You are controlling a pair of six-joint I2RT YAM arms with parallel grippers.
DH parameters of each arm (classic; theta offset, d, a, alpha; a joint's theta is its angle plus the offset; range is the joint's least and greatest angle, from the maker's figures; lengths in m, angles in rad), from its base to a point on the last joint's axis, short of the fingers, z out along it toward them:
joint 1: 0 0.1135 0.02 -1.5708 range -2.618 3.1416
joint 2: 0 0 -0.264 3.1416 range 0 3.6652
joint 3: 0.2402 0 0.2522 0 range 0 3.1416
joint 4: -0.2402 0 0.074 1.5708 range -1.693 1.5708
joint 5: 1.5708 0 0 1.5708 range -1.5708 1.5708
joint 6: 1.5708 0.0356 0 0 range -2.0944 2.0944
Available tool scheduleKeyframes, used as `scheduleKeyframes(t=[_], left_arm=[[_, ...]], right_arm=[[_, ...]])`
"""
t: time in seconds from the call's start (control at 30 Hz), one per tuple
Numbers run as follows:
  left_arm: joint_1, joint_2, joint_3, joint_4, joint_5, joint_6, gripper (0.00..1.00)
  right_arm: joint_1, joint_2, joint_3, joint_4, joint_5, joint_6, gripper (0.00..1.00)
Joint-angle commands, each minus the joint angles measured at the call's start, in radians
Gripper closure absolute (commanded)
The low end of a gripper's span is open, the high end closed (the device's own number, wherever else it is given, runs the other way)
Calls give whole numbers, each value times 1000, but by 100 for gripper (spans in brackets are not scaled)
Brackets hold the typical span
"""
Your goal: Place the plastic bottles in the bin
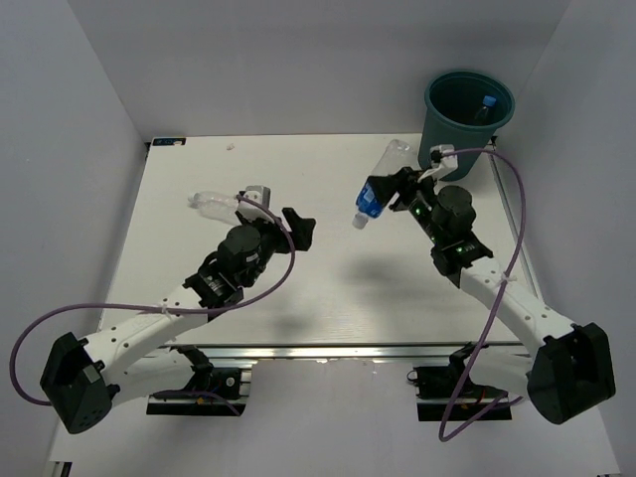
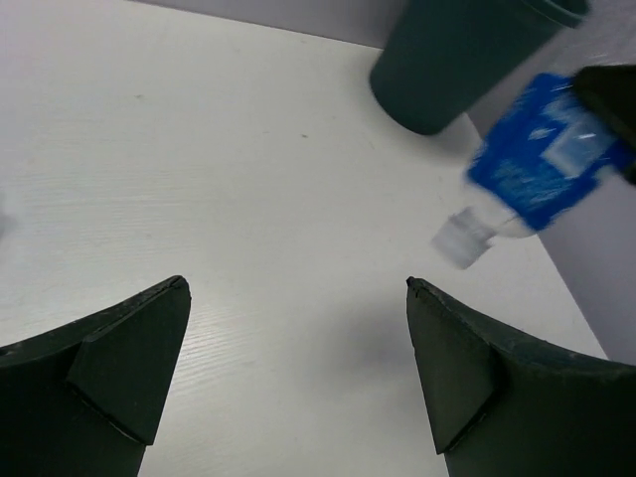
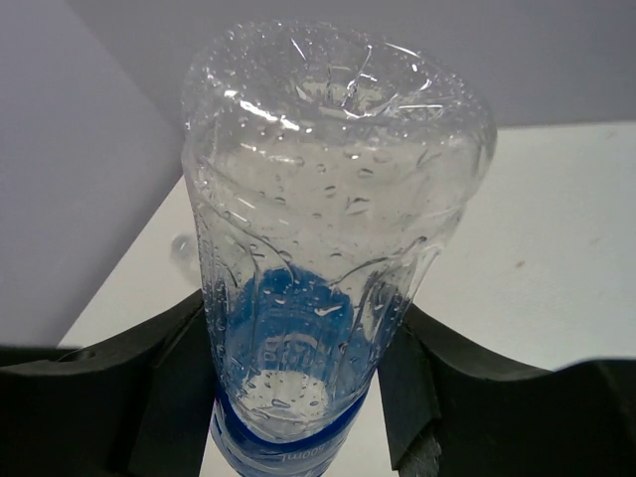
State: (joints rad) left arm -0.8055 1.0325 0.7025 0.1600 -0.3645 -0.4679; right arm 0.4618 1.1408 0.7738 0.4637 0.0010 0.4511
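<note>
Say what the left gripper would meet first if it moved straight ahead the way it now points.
Probably the bare table: the left gripper is open, and its wrist view shows only tabletop straight ahead. The blue-labelled bottle and the bin sit right of that line, though depth is unclear.

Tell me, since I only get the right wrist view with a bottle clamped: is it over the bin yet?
Observer: No. The top view shows the bottle in the right pincer above the table, left of the bin.
Reviewer: Anything in the bin?
Observer: A blue-capped thing shows inside it.
Reviewer: And the other arm?
Observer: The left pincer is open, holding nothing.
</note>
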Motion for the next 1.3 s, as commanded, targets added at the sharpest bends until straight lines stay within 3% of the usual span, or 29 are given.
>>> scheduleKeyframes(t=[0.0,0.13,0.2,0.37,0.57,0.6,0.7,0.8,0.83,0.87,1.0,1.13,1.27], left_arm=[[122,27,38,-88,-73,-84,2],[320,118,54,-135,113,-184,2],[391,156,75,-161,116,-212,2],[445,242,107,-195,173,-238,2],[457,251,140,-235,114,-273,2],[459,250,141,-237,102,-276,2],[460,242,163,-280,52,-291,2],[465,229,187,-347,-5,-316,2],[468,225,189,-367,-39,-325,2],[474,219,187,-370,-47,-340,2],[485,193,173,-372,-60,-367,2],[494,186,176,-407,-88,-394,2],[500,173,169,-430,-114,-420,2]], right_arm=[[-85,48,149,29,105,-107,78],[-256,199,364,-2,16,-147,72],[-307,261,494,9,68,-267,74],[-396,545,831,76,296,-443,72],[-436,934,1215,104,381,-521,66],[-436,1041,1345,102,457,-532,65],[-440,1158,1481,179,565,-639,63],[-451,1168,1411,311,596,-716,45],[-450,1159,1401,299,568,-716,25],[-466,1153,1406,244,542,-698,13],[-480,1062,1377,152,360,-648,11],[-479,933,1306,81,275,-595,11],[-471,737,1143,24,147,-552,11]])
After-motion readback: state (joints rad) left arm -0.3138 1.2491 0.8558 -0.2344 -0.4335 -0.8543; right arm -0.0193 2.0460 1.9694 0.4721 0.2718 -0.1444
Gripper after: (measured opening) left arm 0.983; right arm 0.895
